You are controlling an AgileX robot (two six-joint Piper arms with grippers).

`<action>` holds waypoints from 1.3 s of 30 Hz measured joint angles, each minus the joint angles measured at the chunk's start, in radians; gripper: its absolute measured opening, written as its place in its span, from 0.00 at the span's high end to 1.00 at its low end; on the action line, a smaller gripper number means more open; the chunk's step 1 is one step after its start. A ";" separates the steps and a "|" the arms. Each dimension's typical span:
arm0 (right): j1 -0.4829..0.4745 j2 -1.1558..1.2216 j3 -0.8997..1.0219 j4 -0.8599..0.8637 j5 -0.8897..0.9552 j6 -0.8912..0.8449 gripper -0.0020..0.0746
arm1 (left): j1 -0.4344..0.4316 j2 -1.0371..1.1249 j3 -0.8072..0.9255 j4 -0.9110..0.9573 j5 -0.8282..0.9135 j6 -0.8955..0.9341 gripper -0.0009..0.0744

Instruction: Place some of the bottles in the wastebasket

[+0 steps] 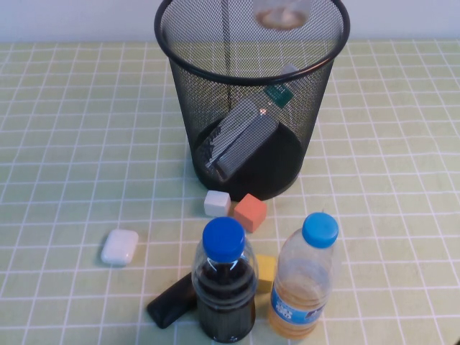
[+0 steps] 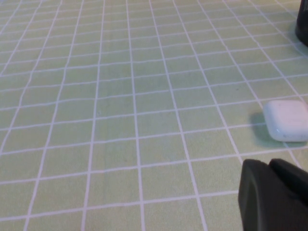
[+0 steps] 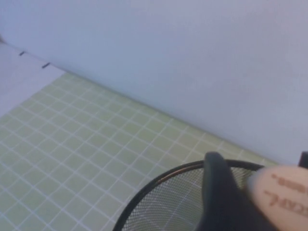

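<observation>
Brown-tinted bottle (image 1: 282,13) over wastebasket (image 1: 327,61), twelve o'clock rim: release step, judged.
Right gripper (image 3: 250,202) clamped it; opening was due. Left gripper (image 2: 276,192) parked near earbud case (image 2: 287,120), shut.

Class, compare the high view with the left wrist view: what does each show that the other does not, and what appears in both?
Only the high view shows most of the wastebasket, with flat grey things and a small green one lying inside, a brown-tinted bottle above its rim, the blue-capped bottle, the light-blue-capped bottle, the black object, and the white, orange and yellow blocks. Neither gripper appears there.

Only the left wrist view shows a wide bare stretch of checked cloth.

Both show the white case and the wastebasket's base on the green checked cloth.
</observation>
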 joint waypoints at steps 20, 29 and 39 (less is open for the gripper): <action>0.049 0.336 -0.009 -0.085 -0.124 -0.054 0.48 | 0.000 0.000 0.000 0.000 0.000 0.000 0.99; 0.049 0.255 -0.009 -0.102 -0.004 0.019 0.34 | 0.000 0.000 0.000 0.000 0.000 0.000 0.99; 0.049 0.040 0.007 -0.188 0.245 0.135 0.78 | 0.000 0.000 0.000 0.000 0.000 0.000 0.99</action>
